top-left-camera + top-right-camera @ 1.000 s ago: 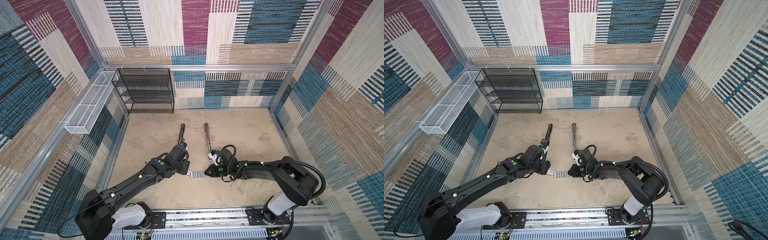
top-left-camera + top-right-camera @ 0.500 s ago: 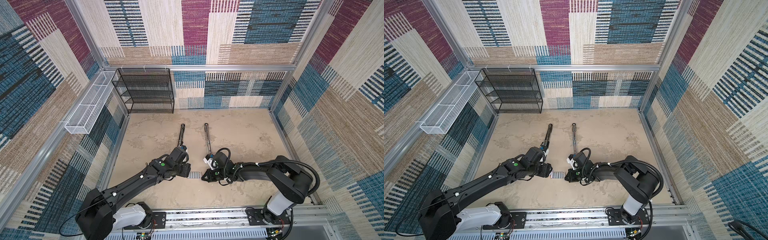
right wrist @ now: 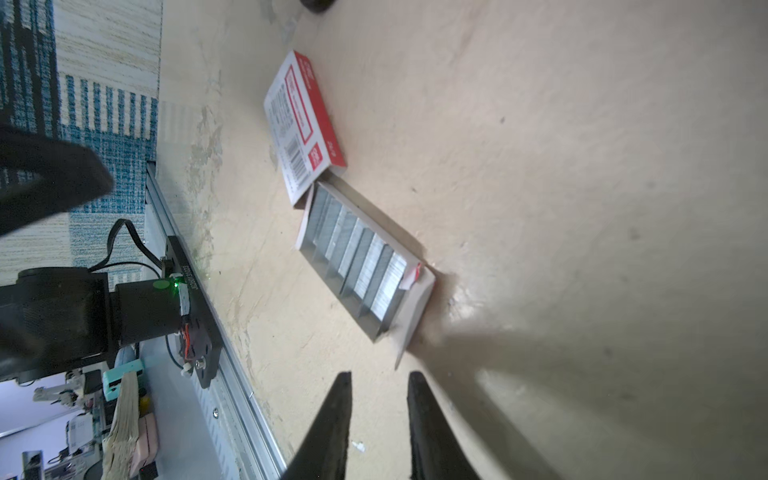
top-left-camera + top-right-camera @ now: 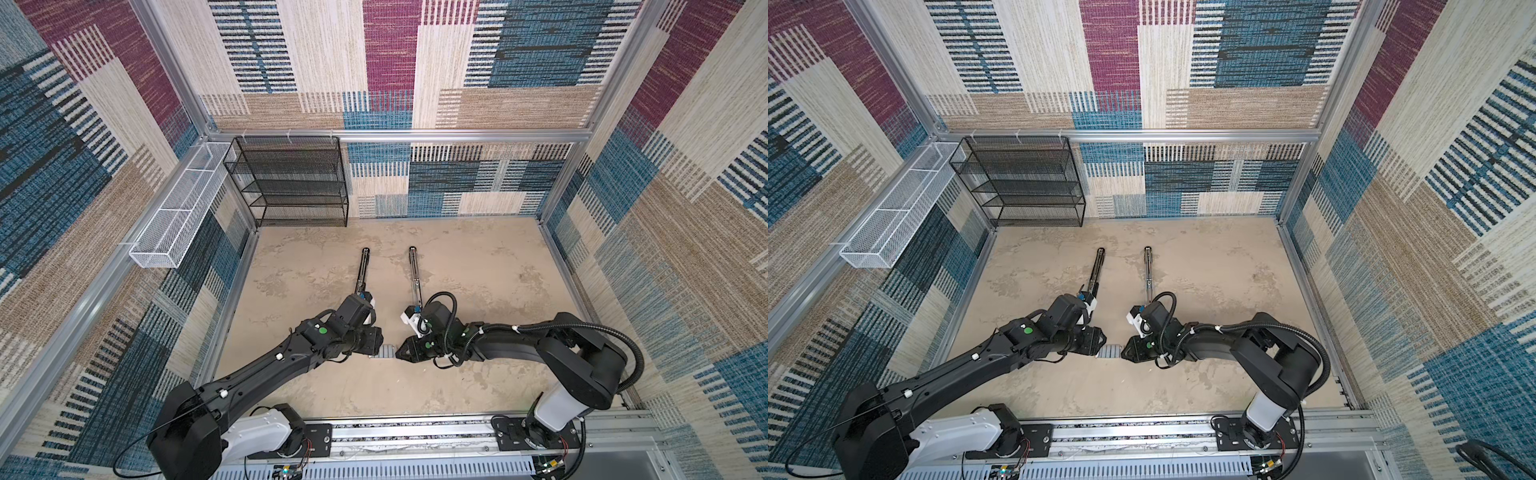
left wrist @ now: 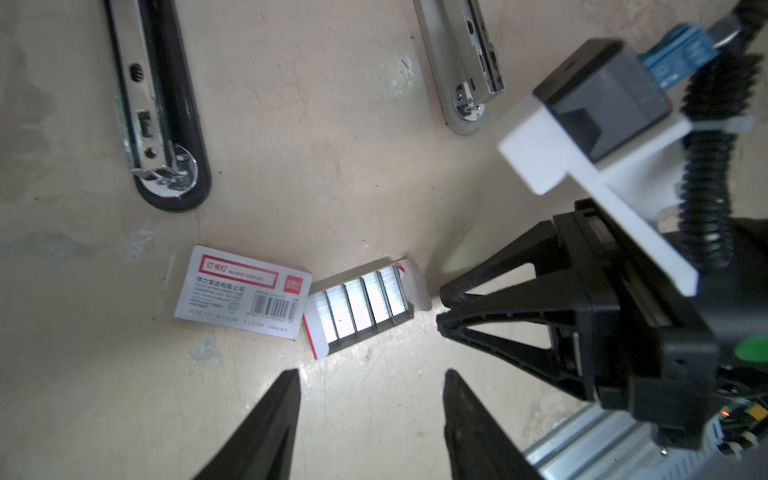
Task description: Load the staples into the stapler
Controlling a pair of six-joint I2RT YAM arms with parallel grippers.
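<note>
Your staples (image 5: 359, 305) lie in rows in the tray (image 5: 316, 332), flat on the worktop (image 5: 374, 166). The box (image 5: 243, 293) sits just beside one end of the tray; your right fingers (image 3: 332, 424), narrow and empty, sit just off the other end. Your left fingers (image 5: 270, 424), wide and empty, hover near its side. The stapler's black part (image 5: 162, 124) and grey part (image 5: 469, 62) lie well apart from it.

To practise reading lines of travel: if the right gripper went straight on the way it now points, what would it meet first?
Probably the tray holding the staples, at its end flap, just ahead of the right gripper; the white box lies beyond. Depth is unclear.
</note>
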